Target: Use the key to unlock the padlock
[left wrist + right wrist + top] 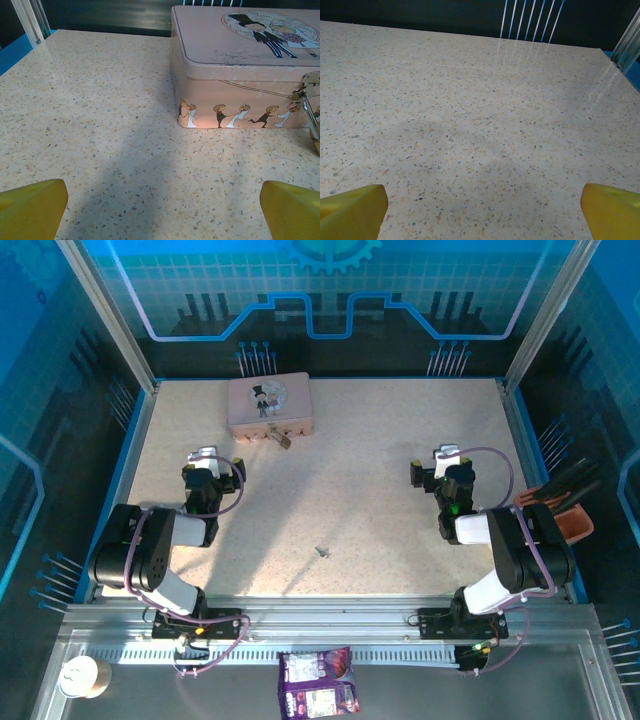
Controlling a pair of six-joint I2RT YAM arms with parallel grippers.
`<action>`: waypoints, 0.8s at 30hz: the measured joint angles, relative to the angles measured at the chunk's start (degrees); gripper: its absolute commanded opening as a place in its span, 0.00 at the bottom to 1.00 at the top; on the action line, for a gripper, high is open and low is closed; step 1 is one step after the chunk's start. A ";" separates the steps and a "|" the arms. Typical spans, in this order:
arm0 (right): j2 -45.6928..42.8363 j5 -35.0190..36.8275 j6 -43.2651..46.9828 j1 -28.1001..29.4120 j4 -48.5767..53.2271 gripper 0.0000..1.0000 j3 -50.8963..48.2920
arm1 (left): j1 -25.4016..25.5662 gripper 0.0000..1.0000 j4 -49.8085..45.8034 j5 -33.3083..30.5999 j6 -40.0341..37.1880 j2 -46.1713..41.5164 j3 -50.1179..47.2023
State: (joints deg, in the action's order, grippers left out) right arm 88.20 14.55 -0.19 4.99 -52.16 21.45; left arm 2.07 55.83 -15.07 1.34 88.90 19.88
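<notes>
Top external: padlock (pixel 281 439) at front of pink tin (pixel 268 403); speck well in front of tin, probably key (pixel 322 551). Left gripper (pixel 204 456) and right gripper (pixel 447 454) both spread, empty. Fetch key first, pinching its head.

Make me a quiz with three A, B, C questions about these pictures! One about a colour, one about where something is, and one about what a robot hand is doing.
1. What colour is the tin? A pink; B green; C black.
2. Where is the key? A on the tin lid; B on the bare table between the two arms; C in a gripper.
3. How is the left gripper? A open and empty; B shut on the key; C shut on the padlock.

Answers: 1 A, its lid and sides are pink. 2 B, the top view shows it lying alone on the table, nearer to the arms than the tin. 3 A, its yellow fingers stand far apart with just table between them.
</notes>
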 measured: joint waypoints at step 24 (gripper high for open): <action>-38.29 -2.62 -12.50 6.14 44.85 1.00 21.22 | 6.75 0.99 -53.81 -4.61 24.72 -35.67 24.94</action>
State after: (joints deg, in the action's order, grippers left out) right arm 49.91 11.92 -12.69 11.14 -7.31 42.68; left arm 8.82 2.02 -19.68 26.06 53.23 44.82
